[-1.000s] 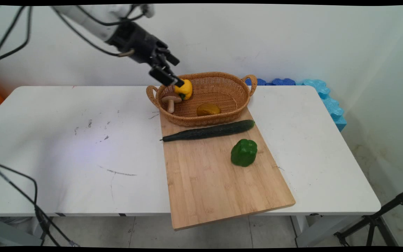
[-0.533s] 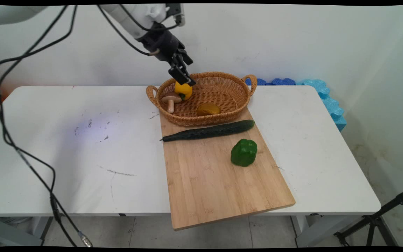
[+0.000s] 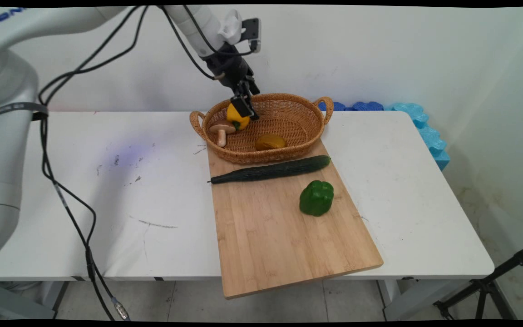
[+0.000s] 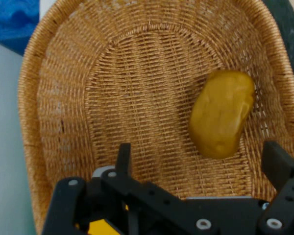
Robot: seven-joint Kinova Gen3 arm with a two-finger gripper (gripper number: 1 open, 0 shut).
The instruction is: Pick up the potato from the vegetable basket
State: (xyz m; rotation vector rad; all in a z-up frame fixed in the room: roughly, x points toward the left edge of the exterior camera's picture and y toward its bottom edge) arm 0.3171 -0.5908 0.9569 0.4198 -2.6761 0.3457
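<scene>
Hovering inside the oval woven wicker basket (image 3: 307, 136), black two-finger gripper (image 3: 242, 106), fingers spread apart, over the yellow bell pepper (image 3: 235, 119) beside the brown mushroom (image 3: 221, 130); risk: pepper rolling, mushroom knocked.

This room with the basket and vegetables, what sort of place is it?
Probably a robotics lab or test room, not a kitchen: a robot arm's end effector hangs over a basket on a plain white table, with loose cables trailing.

The main view looks down across the desk (image 3: 107, 190) toward the wall; the hand view looks closely into the wicker basket (image 3: 288, 150) (image 4: 54, 112), which both share.
</scene>
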